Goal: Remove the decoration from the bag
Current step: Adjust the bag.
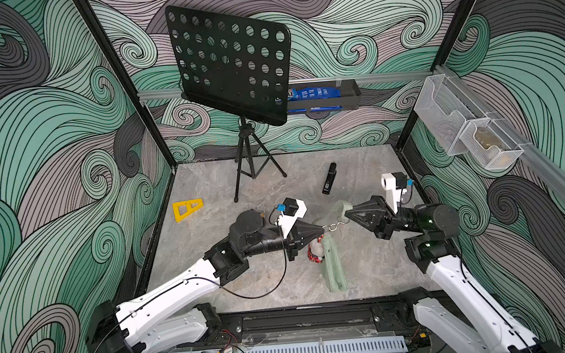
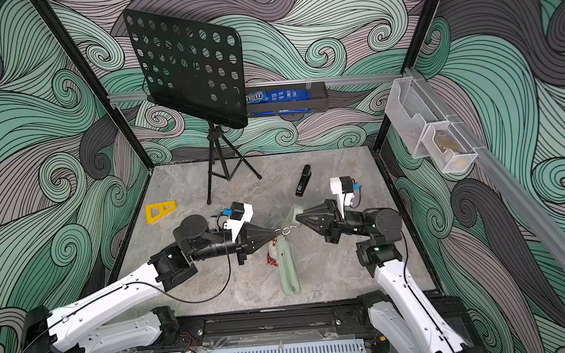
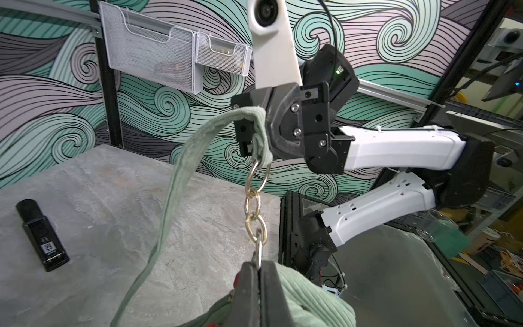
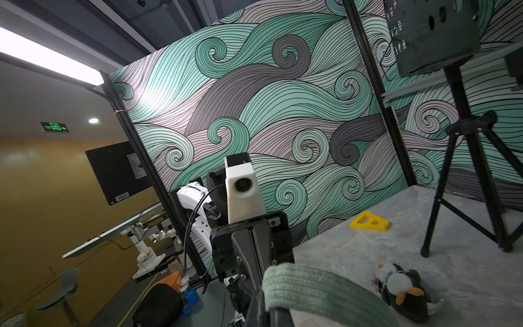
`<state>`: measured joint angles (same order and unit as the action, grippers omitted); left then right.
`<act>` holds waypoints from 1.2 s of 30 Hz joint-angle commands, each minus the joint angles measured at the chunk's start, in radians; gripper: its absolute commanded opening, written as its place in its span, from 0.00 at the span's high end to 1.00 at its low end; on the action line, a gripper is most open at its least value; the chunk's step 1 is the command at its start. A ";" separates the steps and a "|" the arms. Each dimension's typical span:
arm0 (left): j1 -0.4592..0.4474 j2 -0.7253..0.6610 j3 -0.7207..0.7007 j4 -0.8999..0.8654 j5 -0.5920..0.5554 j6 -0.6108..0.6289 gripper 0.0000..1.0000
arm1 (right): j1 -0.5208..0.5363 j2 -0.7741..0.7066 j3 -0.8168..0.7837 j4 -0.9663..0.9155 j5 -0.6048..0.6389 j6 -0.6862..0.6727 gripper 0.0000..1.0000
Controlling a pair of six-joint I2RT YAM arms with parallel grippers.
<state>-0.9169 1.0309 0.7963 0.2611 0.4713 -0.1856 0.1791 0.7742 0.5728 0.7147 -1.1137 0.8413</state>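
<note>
Left claw point(image 1: 323, 230): pressed together, pinching clasp point(image 3: 259, 252) at end of chain point(image 3: 254, 203).
Right claw point(image 1: 347, 213): pressed together on strap point(image 3: 181, 175), facing left claw.
Bag point(image 1: 332, 263): draped from left claw down to worktop point(image 1: 368, 281); contents hidden.
Penguin point(image 4: 404, 291): on worktop, behind left arm.
Wall tray point(image 1: 350, 92), far behind both claws: blue packets point(image 1: 312, 94).
Mesh bins point(image 1: 441, 113), beyond right claw: contents unclear.

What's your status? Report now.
Left gripper shut on clasp. Right gripper shut on strap of bag. Chain links clasp to strap; penguin charm on table. Nothing in the way.
</note>
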 commanded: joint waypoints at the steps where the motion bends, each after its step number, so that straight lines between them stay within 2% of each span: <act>1: -0.002 -0.047 0.000 -0.043 -0.067 0.023 1.00 | -0.004 -0.068 0.002 -0.263 0.115 -0.265 0.91; 6: -0.001 -0.074 -0.002 -0.072 -0.094 0.030 1.00 | -0.006 -0.136 -0.044 -0.296 0.166 -0.330 0.68; 8: 0.000 -0.076 0.001 -0.085 -0.105 0.030 1.00 | -0.005 -0.161 -0.042 -0.333 0.234 -0.354 0.59; 11: 0.000 -0.066 0.021 -0.131 -0.124 0.037 1.00 | -0.006 -0.220 -0.025 -0.424 0.352 -0.430 0.52; 16: 0.007 -0.060 0.027 -0.151 -0.138 0.033 1.00 | -0.004 -0.327 -0.052 -0.455 0.498 -0.464 0.38; 19: 0.010 -0.060 0.032 -0.162 -0.133 0.029 1.00 | -0.005 -0.346 -0.059 -0.471 0.551 -0.471 0.37; 20: 0.010 -0.060 0.034 -0.168 -0.128 0.032 1.00 | -0.005 -0.341 -0.063 -0.447 0.506 -0.466 0.38; 24: 0.013 -0.063 0.047 -0.195 -0.088 0.051 1.00 | -0.001 -0.271 -0.107 -0.213 0.184 -0.343 0.46; 27: 0.019 -0.062 0.054 -0.202 -0.008 0.057 1.00 | 0.020 -0.197 -0.130 -0.030 0.030 -0.233 0.51; 28: 0.019 -0.058 0.063 -0.203 0.025 0.057 1.00 | 0.034 -0.176 -0.136 0.010 0.017 -0.202 0.51; 30: 0.019 -0.043 0.078 -0.197 0.079 0.050 1.00 | 0.081 -0.138 -0.129 0.028 0.002 -0.194 0.57; 36: 0.019 -0.040 0.089 -0.185 0.110 0.049 1.00 | 0.259 -0.051 -0.062 -0.140 0.041 -0.348 0.60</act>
<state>-0.9043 0.9966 0.8383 0.0460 0.5243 -0.1482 0.3820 0.6991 0.4610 0.6090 -1.0515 0.5587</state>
